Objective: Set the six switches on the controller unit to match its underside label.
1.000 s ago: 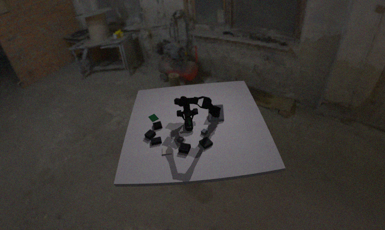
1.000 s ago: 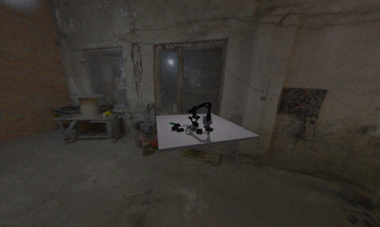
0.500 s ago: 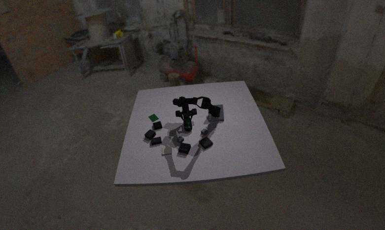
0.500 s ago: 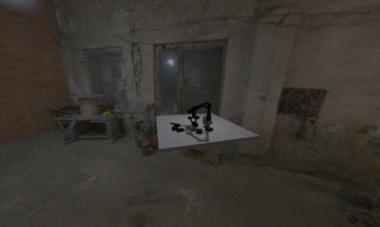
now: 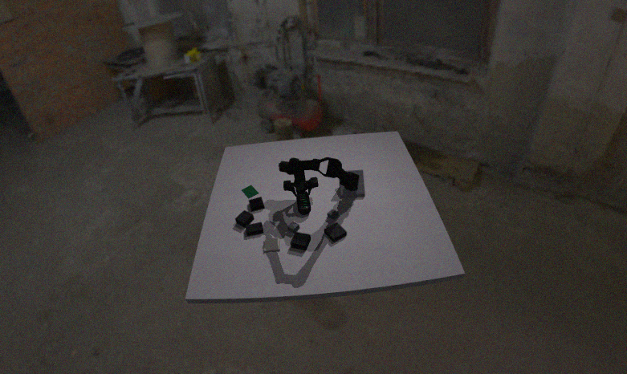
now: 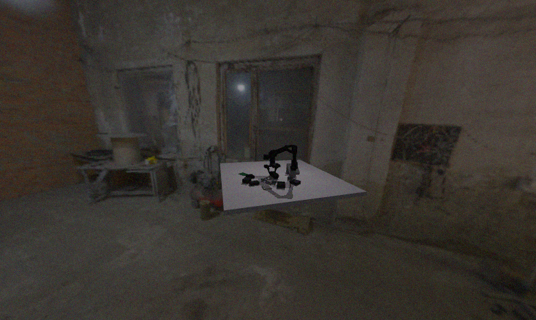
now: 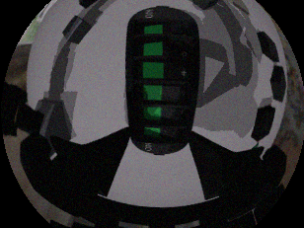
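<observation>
The dark grey controller unit [image 5: 306,202] [image 6: 274,175] [image 7: 170,80] is held above the bench, with its switch side facing the wrist camera. In the wrist view its six rockers form a column, green ends on the left and dark ends on the right. Which ends are pressed down is too dim to tell for certain. My gripper [image 5: 302,195] [image 7: 160,132] is shut on the unit, one finger on each side of its lower end in the wrist view. The label on the underside is hidden.
On the white bench [image 5: 389,250] [image 6: 325,190], several dark modules lie left of and in front of the unit, including one block [image 5: 300,241] and another [image 5: 335,231]. A green square [image 5: 250,191] lies at the left, a pale square [image 5: 271,245] nearer the front.
</observation>
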Available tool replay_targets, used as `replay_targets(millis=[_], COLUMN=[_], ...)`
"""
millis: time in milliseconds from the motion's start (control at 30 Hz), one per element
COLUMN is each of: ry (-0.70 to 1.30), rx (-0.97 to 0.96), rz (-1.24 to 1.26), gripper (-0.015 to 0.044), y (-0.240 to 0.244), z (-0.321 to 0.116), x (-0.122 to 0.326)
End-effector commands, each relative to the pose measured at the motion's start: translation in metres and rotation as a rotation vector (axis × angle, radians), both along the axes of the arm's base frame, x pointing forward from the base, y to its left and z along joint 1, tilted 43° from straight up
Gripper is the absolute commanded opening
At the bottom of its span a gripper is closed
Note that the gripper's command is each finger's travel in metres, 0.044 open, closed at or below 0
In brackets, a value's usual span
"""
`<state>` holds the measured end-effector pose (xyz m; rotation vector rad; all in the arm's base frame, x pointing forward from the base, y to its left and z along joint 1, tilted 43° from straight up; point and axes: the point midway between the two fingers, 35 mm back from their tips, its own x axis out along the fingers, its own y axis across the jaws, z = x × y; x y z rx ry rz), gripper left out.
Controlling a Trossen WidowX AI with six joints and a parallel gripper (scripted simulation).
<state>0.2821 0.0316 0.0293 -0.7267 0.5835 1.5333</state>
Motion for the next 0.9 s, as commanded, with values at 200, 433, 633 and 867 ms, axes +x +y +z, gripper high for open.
replay_targets(millis=[200,433,633,867], ry=[-0.014,-0.015,-0.001,-0.001], rx=[0.010,0.010,0.001,0.001], rz=[-0.005,-0.005,0.000,0.000], gripper=[0.0000,0.0000,0.0105,0.0289], y=[0.004,0.006,0.004,0.004], z=[0.005,0.007,0.004,0.004], x=[0.013,0.020,0.014,0.014])
